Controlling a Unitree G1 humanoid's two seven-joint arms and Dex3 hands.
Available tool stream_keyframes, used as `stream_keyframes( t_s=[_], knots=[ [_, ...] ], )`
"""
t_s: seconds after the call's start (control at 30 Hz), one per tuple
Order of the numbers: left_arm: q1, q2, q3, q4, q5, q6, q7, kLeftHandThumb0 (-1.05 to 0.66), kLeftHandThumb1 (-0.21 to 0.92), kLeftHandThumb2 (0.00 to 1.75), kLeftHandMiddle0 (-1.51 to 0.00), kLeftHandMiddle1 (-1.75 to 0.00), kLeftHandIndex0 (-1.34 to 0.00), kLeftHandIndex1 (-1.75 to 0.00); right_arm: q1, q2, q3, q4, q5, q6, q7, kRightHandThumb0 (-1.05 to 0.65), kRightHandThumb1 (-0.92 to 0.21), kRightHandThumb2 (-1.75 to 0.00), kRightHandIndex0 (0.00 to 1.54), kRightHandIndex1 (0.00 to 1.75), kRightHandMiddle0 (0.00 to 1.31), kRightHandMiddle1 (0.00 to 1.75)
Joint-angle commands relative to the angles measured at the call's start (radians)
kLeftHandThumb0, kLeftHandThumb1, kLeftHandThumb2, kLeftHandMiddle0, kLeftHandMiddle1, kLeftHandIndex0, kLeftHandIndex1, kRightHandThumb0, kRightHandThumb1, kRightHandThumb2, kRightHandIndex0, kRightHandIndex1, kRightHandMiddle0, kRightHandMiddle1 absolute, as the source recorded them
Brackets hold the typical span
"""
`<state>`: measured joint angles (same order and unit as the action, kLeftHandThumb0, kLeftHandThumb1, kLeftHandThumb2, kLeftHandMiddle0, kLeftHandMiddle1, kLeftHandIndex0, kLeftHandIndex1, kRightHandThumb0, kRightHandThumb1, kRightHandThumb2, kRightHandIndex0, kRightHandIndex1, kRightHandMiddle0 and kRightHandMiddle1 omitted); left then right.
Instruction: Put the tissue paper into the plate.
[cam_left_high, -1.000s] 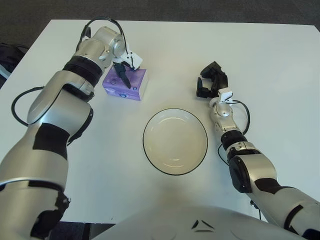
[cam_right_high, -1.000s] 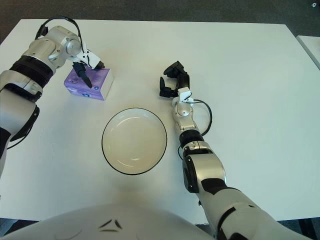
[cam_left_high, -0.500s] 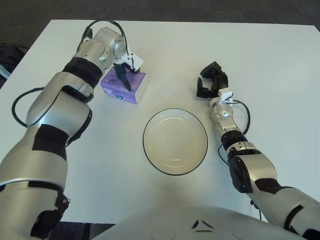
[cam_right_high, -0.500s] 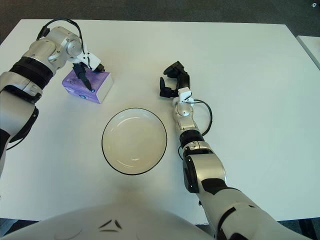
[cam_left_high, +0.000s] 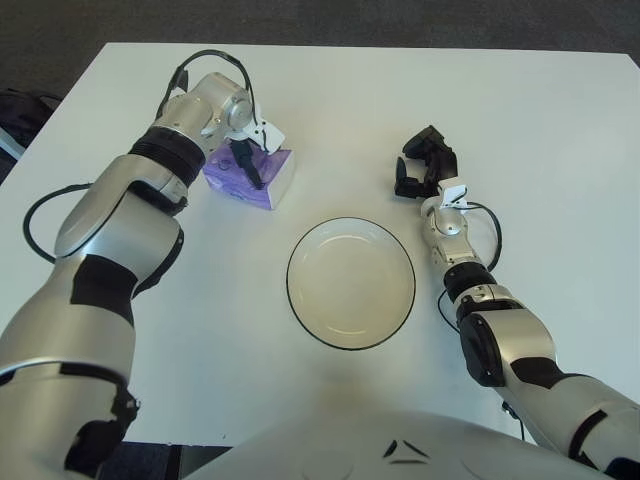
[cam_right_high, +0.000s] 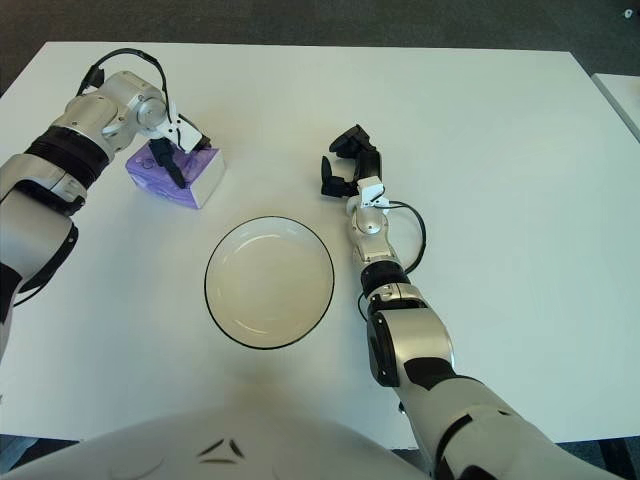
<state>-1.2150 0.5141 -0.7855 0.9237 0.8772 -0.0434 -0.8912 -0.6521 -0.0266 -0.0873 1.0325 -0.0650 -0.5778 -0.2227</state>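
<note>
The tissue paper is a small purple pack (cam_left_high: 228, 177) with a white side, lying at the back left of the white table. My left hand (cam_left_high: 247, 152) is on top of it, dark fingers pressed over its upper face and the thumb at its far edge, gripping it. The pack sits skewed, with one end turned toward the plate. The white plate (cam_left_high: 290, 285) with a dark rim stands empty in the middle, a hand's width to the pack's front right. My right hand (cam_left_high: 422, 166) shows to the back right of the plate, fingers curled, holding nothing.
The table's far edge (cam_left_high: 360, 45) runs behind both hands, with dark floor beyond it. Black cables loop off the left forearm (cam_left_high: 40, 215) and the right wrist (cam_left_high: 490, 235). My own torso (cam_left_high: 400, 450) fills the bottom of the view.
The left hand has turned the pack a little. The right hand and the plate have not moved.
</note>
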Motion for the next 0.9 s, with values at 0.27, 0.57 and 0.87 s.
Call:
stream_keyframes(
  t_s=[0.27, 0.57, 0.87],
  knots=[
    [0.383, -0.189, 0.098, 0.266, -0.064, 0.419, 0.52, -0.83, 0.92, 0.4, -0.01, 0.0, 0.0, -0.14, 0.275, -0.001, -0.025, 0.196, 0.022, 0.205, 0.008, -0.01, -0.27, -1.37, 0.53, 1.75, 0.52, 1.75],
    [0.381, -0.219, 0.173, 0.168, -0.087, 0.679, 0.539, -0.59, 0.92, 0.49, -0.07, -0.01, 0.0, -0.07, 0.278, -0.01, -0.027, 0.194, 0.022, 0.204, 0.015, -0.01, -0.22, -1.4, 0.68, 1.75, 0.51, 1.65],
    [0.378, -0.146, -0.058, 0.082, 0.091, 0.549, 0.375, -0.55, 0.92, 0.6, -0.12, -0.03, 0.0, -0.35, 0.281, -0.017, -0.019, 0.194, 0.013, 0.203, 0.01, -0.01, -0.27, -1.37, 0.55, 1.75, 0.52, 1.73]
  ],
)
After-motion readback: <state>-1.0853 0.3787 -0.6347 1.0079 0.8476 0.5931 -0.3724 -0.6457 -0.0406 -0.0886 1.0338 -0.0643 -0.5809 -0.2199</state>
